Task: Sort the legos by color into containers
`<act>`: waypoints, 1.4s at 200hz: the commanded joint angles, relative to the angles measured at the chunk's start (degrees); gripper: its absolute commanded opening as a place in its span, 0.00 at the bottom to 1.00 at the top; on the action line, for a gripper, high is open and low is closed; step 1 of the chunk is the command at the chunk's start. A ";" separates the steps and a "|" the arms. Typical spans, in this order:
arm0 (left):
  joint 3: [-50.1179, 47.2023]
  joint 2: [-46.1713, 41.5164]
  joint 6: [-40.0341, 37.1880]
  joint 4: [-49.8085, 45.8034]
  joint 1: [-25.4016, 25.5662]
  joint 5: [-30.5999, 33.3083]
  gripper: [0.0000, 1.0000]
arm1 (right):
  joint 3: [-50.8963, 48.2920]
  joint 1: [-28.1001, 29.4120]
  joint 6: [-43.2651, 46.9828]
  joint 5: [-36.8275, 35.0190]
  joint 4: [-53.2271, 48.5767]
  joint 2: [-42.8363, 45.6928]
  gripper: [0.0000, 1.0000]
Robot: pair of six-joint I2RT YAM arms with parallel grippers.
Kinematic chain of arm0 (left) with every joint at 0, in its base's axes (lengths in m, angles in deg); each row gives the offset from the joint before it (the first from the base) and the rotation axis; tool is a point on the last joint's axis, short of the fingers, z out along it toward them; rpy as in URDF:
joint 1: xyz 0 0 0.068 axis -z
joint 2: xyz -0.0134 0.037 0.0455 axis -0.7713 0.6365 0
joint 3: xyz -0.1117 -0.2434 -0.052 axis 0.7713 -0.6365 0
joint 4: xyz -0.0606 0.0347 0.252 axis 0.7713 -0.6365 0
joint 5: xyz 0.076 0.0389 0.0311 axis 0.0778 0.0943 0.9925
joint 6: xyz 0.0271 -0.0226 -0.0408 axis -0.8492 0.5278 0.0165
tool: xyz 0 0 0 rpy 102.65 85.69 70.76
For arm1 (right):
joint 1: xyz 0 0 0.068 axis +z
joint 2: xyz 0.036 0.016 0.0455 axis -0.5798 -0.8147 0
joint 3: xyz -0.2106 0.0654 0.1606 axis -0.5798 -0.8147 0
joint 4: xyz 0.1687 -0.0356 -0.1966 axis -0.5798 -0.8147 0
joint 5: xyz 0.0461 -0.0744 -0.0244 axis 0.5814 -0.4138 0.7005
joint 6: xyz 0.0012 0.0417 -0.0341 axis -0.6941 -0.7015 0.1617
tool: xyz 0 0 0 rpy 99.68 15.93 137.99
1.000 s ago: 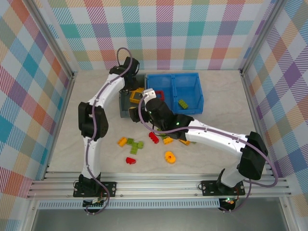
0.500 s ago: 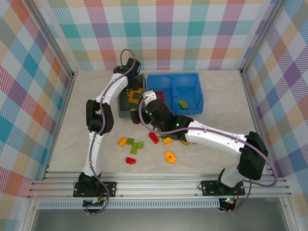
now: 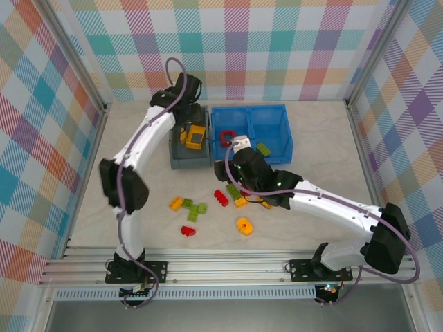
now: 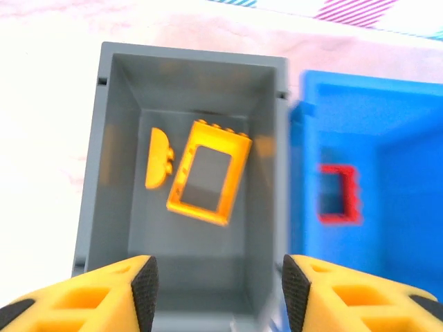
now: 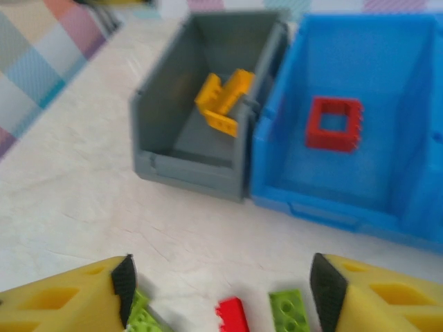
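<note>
I've just released with the left gripper, now spread over the yellow frame in the grey bin, right gripper closing, over the loose bricks in front of the bins.

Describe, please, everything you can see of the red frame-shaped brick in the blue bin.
The red frame brick is a square, open-centred plastic piece with bumps along one edge. It lies flat on the floor of the blue bin's left compartment, the one beside the grey bin, with no other brick touching it.
</note>
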 commanded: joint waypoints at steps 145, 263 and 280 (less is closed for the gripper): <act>-64.20 -77.47 24.67 2.39 13.98 -16.30 0.59 | 17.37 -2.25 10.67 15.64 -20.79 -33.74 0.52; -64.10 -74.52 24.13 6.35 13.99 -17.03 0.60 | 16.07 -2.44 8.15 16.71 -18.35 -31.24 0.26; -62.74 -72.22 23.58 8.87 13.99 -17.61 0.60 | 16.25 -3.87 7.32 14.45 -19.17 -25.61 0.25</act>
